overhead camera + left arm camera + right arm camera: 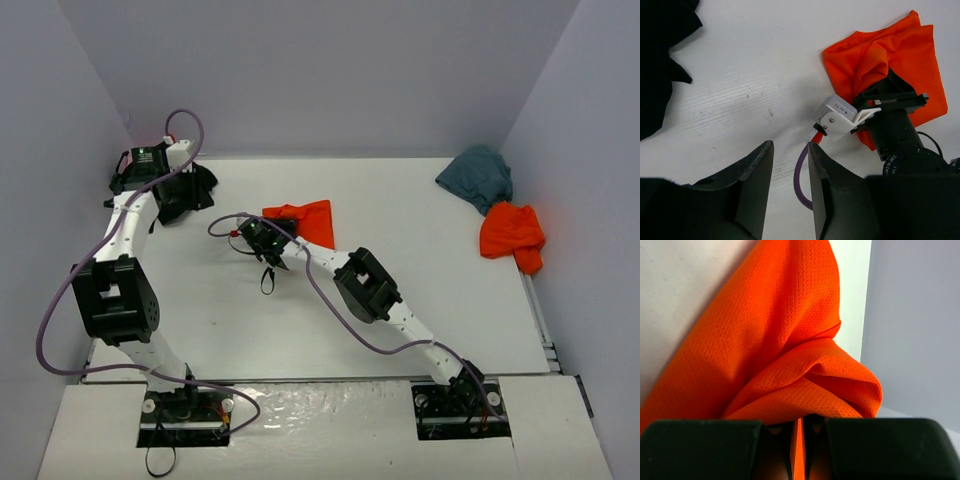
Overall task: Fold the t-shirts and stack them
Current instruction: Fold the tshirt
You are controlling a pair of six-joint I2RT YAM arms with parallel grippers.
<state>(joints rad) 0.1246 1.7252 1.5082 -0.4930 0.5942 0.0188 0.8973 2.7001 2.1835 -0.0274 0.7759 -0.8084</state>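
A bright orange-red t-shirt (312, 220) lies bunched at the middle of the table. My right gripper (262, 236) is at its left edge, shut on a fold of it. In the right wrist view the orange cloth (785, 340) rises in front of the right gripper (798, 427), with a thin strip pinched between the jaws. A black t-shirt (192, 190) lies crumpled at the far left. My left gripper (178, 190) hangs over it, and in the left wrist view this gripper (790, 145) is open and holds nothing. That view also shows the orange t-shirt (900, 55) and the black t-shirt (657, 65).
A teal-grey t-shirt (478, 175) and a second orange-red t-shirt (512, 235) lie crumpled at the far right by the wall. Grey walls close in the table on three sides. A purple cable (799, 177) from the right arm loops below the left gripper's fingers.
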